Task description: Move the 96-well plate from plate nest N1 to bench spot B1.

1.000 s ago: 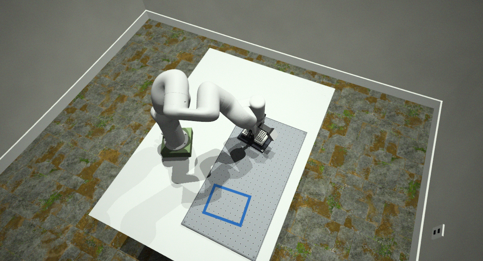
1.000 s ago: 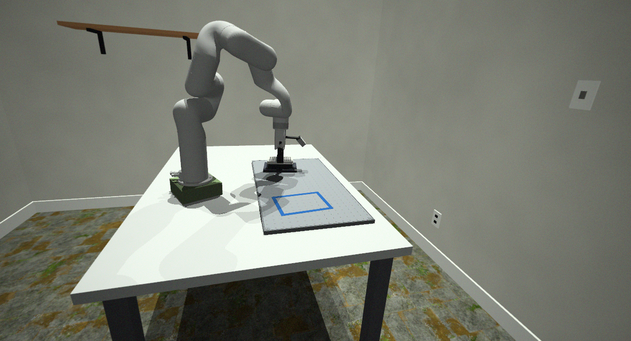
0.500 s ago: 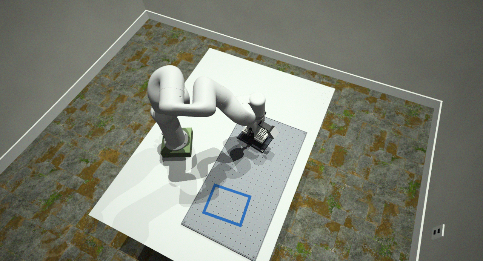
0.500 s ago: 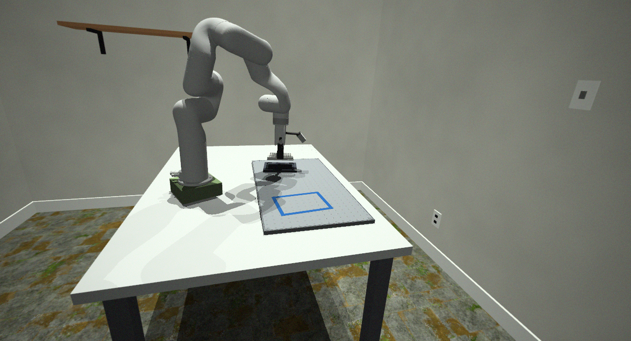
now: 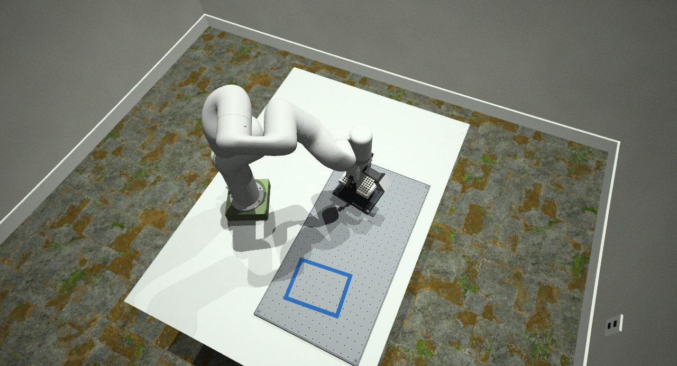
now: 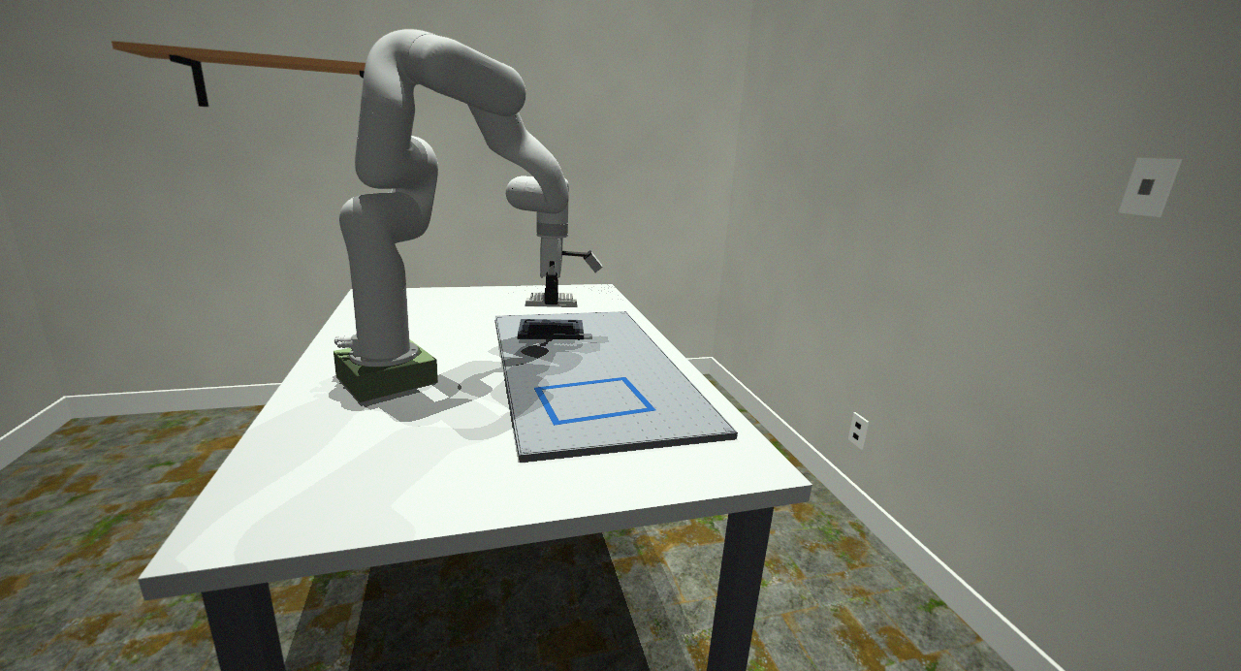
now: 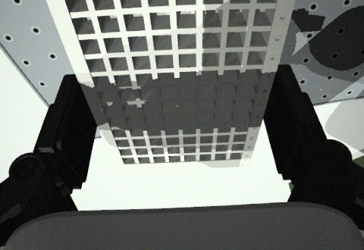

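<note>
Plate's in the air above its nest, with the whole carry to B1 to come!

The 96-well plate (image 7: 172, 58) hangs level and right way up between the black fingers of the gripper (image 6: 550, 296), whose jaws stand wide and clamp its two long sides; in the exterior view it floats visibly above the dark plate nest N1 (image 6: 552, 328) on the perforated deck (image 5: 378, 250). So the pickup looks done; what's left, by my read, is the swing across to the blue taped outline B1 (image 5: 289, 281), well apart at the near end of the deck, then the set-down with long sides lined up. Writing? Small column letters run along the plate's top rim, too faint to read with confidence; no brand shows anywhere.
</note>
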Action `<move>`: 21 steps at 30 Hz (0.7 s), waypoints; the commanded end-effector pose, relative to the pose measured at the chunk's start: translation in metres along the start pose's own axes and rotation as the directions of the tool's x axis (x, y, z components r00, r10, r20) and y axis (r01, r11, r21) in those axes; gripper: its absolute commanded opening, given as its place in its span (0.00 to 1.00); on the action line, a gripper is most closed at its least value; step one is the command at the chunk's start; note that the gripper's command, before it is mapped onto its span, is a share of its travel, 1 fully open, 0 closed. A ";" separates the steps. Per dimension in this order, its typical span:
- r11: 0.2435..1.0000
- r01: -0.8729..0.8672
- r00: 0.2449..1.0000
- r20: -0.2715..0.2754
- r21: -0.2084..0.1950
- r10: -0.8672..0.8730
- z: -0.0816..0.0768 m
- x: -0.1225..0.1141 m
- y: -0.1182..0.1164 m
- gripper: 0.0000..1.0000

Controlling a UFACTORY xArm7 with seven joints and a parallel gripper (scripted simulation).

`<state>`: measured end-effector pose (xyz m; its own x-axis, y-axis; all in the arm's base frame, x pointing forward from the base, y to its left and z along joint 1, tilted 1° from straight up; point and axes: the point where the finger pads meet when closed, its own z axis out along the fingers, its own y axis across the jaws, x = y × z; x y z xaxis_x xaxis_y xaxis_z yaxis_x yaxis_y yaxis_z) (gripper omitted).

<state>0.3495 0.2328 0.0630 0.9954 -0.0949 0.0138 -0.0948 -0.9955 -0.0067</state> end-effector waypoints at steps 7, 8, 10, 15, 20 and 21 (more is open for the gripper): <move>1.000 0.000 1.000 -0.002 0.004 0.000 -0.016 0.001 -0.001 0.00; 1.000 0.000 1.000 -0.002 0.004 0.000 -0.016 0.001 -0.001 0.00; 1.000 0.000 1.000 -0.002 0.004 0.000 -0.016 0.001 -0.001 0.00; 1.000 0.000 1.000 -0.002 0.004 0.000 -0.016 0.001 -0.001 0.00; 1.000 0.000 1.000 -0.002 0.004 0.000 -0.016 0.001 0.000 0.00; 0.999 0.034 0.999 -0.002 0.004 -0.034 -0.016 0.002 0.003 0.00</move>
<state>0.3491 0.2324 0.0781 0.9954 -0.0945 0.0129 -0.0943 -0.9955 -0.0091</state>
